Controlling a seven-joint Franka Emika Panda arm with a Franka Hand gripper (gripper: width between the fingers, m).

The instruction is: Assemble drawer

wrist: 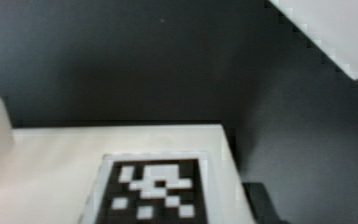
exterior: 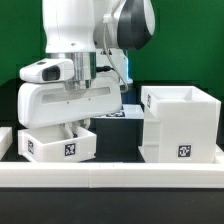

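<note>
Foremost, at 6 o'clock in the exterior view: low white border rail (exterior: 110,172), running the full width along the near edge of the black tabletop (exterior: 122,132). Item, at 8 o'clock, just behind the rail: small tray (exterior: 45,145), white, open-top, upright, with a tray tag (exterior: 70,151) on its near wall. Item, at 4 o'clock: housing (exterior: 180,120), white, tall, boxy, open at the top, with a housing tag (exterior: 185,152) low on its near face. It stands apart from the small tray, with bare tabletop between them. Item, at 9 o'clock, cut by the frame edge: another white part (exterior: 5,140), too little showing to name. The small tray sits outside the housing, not slid in. My hand (exterior: 71,128) hangs at 7 o'clock of centre, one finger down inside the small tray's opening, the other outside its far wall. They are pinching that wall. Wrist view: blurred white face (wrist: 51,165) carrying a close tag (wrist: 158,188), dark tabletop beyond, and a further white edge (wrist: 345,45). Which part that face belongs to I cannot tell.
</note>
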